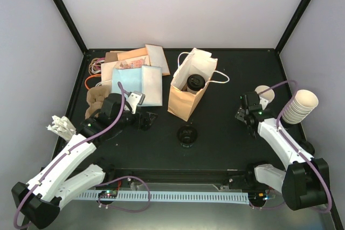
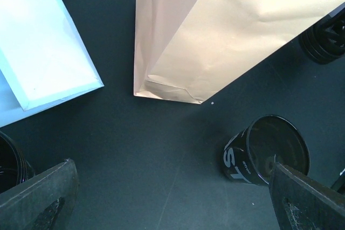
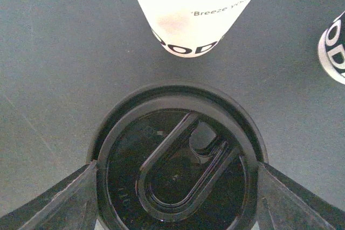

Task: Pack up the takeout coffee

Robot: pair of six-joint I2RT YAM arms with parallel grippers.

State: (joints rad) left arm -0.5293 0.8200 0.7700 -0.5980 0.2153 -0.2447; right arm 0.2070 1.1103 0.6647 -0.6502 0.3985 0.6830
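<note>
A stack of loose round black lids shows from above in the right wrist view. My right gripper [image 3: 178, 187] straddles the stack, with one finger [image 3: 59, 200] touching the rim on each side. In the top view that gripper [image 1: 243, 114] hovers at the right, beside a lidless white cup [image 1: 264, 93]. The paper bag [image 1: 182, 98] stands open mid-table. My left gripper [image 1: 145, 119] is wide open above bare tabletop left of the bag, holding nothing [image 2: 172, 197].
A black-lidded cup [image 1: 195, 82] stands inside the bag [image 2: 226, 36]. A dark open cup [image 1: 187, 134] with pale lettering [image 2: 237, 160] stands in front of the bag. A stack of cream cups [image 1: 301, 106] sits far right. Envelopes and papers [image 1: 135, 76] lie back left.
</note>
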